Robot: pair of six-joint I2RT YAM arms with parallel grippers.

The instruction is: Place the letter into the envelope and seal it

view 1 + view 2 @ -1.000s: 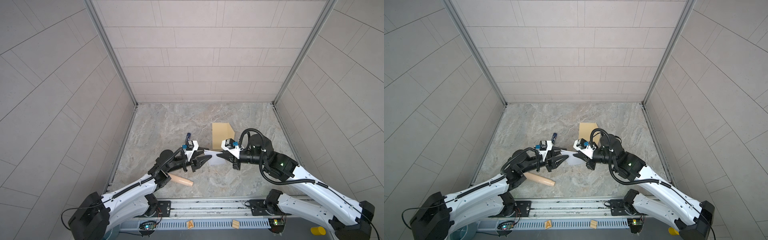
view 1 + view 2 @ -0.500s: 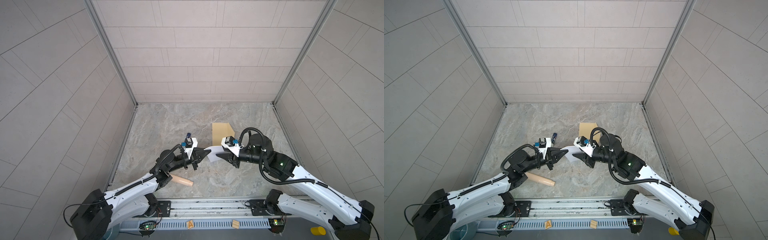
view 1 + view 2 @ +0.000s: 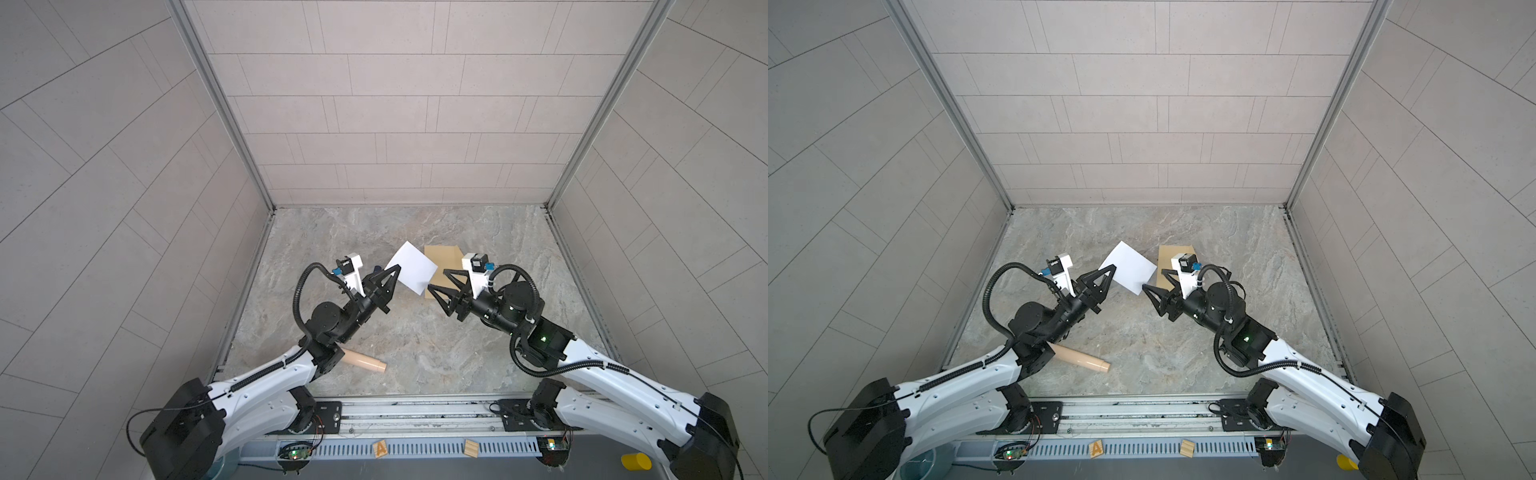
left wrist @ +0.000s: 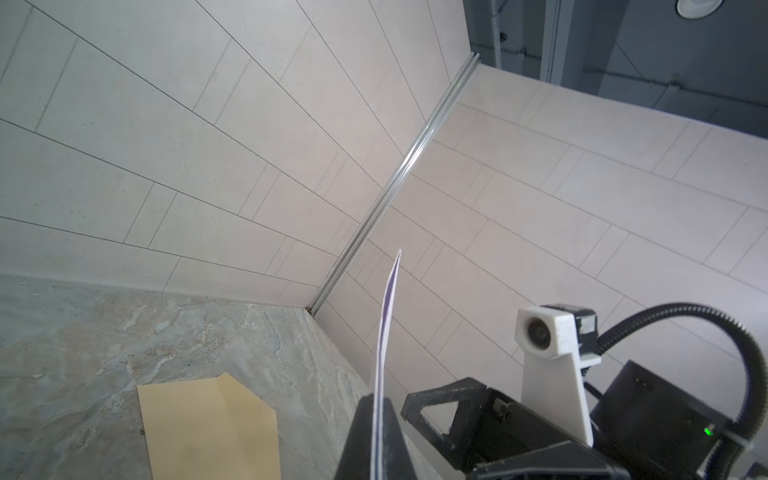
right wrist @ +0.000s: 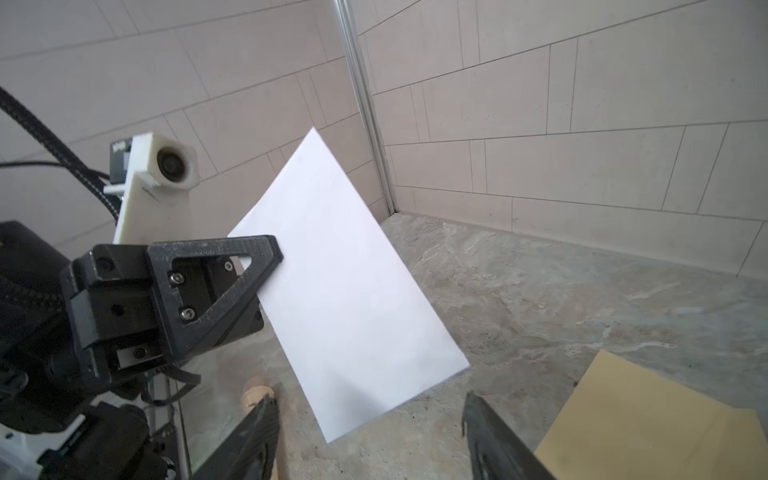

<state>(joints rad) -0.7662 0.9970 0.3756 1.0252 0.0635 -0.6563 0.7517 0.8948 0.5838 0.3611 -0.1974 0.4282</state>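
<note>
Worktop, left side: a wooden cylinder lies on its side near the front-left corner, one end hidden under the left arm. It is well apart from the paper items.

Left gripper: raised above the worktop, just left of centre. The jaws are pressed together on one edge of the letter. The right wrist view shows the black finger flat against the sheet's edge. A small dark blue object shows just behind the gripper in a top view, too hidden to identify.

Letter: held clear of the worktop over its middle, tilted, with the plain white face turned toward the right arm. The left wrist view shows it edge-on as a thin upright strip with a dark blue line along it. It is gripped at one point only and the rest of the sheet hangs free.

Envelope: flat on the worktop, right of centre. In both top views the letter and the right gripper cover part of it. The left wrist view shows the tan face and one angled corner. It is apart from the letter, and nothing grips it.

Right gripper: the jaws are spread wide and hold nothing. The two fingers stand either side of the letter's lower corner. Contact with the sheet cannot be judged from the top views.
</note>
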